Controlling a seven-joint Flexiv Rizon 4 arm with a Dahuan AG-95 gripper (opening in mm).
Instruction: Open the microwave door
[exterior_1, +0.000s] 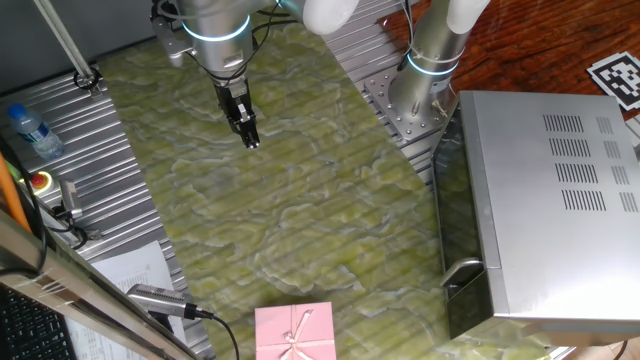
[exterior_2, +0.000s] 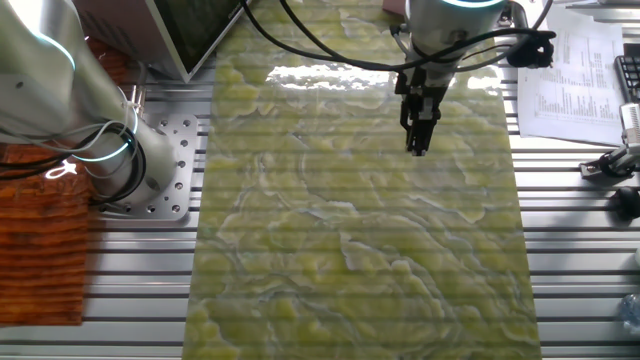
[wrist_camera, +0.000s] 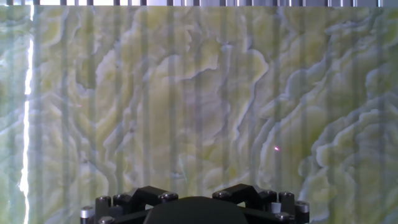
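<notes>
Silver-grey and vented on top, the microwave (exterior_1: 545, 210) sits at the right edge of the bench (exterior_1: 300, 200) in one fixed view, only partly in frame. Its microwave door (exterior_1: 455, 235), dark glass in a silver frame, faces left toward the middle of the bench and lies flush with the body, shut. A curved silver bar handle (exterior_1: 462, 272) stands out from the near end of the door. What is inside cannot be seen through the glass.

Green-and-yellow marbled cloth covers the bench. The end effector (exterior_1: 250, 138) hangs above the cloth toward the far side, well apart from the microwave and to its left. Its fingers point down and look drawn close together with nothing between them; the other fixed view shows the same narrow tip (exterior_2: 417, 143) over bare cloth. The hand view shows only the cloth below.

A small pink box (exterior_1: 294, 333) with a ribbon bow rests at the near edge, lid on, contents hidden. A plastic water bottle (exterior_1: 30, 130) lies at far left.
</notes>
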